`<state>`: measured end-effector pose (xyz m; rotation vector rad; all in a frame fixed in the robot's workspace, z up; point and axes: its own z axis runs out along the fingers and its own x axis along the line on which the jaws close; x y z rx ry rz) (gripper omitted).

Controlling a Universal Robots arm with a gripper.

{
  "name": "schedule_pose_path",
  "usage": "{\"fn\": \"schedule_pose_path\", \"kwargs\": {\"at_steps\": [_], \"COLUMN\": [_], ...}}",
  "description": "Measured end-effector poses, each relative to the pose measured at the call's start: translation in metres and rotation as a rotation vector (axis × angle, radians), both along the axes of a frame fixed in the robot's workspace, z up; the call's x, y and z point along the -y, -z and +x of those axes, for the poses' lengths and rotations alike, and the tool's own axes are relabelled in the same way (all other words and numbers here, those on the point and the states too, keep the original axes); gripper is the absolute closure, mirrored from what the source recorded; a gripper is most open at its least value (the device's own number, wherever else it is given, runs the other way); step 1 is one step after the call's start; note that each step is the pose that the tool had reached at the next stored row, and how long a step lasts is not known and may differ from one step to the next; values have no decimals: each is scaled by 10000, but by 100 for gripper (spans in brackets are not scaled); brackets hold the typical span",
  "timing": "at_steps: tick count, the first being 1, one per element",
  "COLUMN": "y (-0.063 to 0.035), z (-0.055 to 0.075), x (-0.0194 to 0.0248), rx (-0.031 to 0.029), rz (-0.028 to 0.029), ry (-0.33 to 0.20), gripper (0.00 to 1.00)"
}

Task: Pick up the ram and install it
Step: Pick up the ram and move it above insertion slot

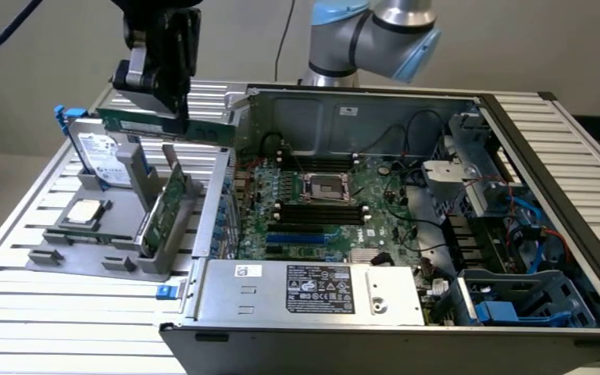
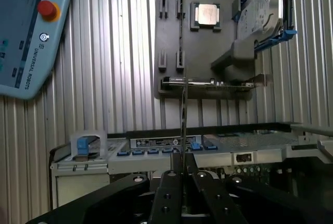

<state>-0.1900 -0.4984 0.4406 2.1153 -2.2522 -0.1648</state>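
Black tool [image 1: 157, 101] clamped narrow on long thin green circuit-board ram stick [image 1: 201, 130], level, aloft over grey slotted holder [image 1: 71, 258] on slatted metal desk [image 1: 50, 312], beside open computer case [image 1: 321, 117].

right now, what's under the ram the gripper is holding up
Below the ram sits a gray holder carrying a hard drive, an upright green card and a processor chip. The ram's edge hides a thin strip of the holder in the wrist view.

Case [image 1: 362, 109] open on top: free room above black slots [image 1: 321, 212] inside. Obstacles: case's side wall [image 1: 222, 203], cables [image 1: 425, 234] inside nr slots, upright card [image 1: 169, 205] just outside case.
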Motion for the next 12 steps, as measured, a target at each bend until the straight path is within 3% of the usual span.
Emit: {"fn": "schedule_pose_path", "kwargs": {"at_steps": [8,12], "y": [14,42], "z": [366,546], "x": [0,0], "rx": [-91,-107], "rz": [1,2], "ry": [-2,-15], "gripper": [86,86]}}
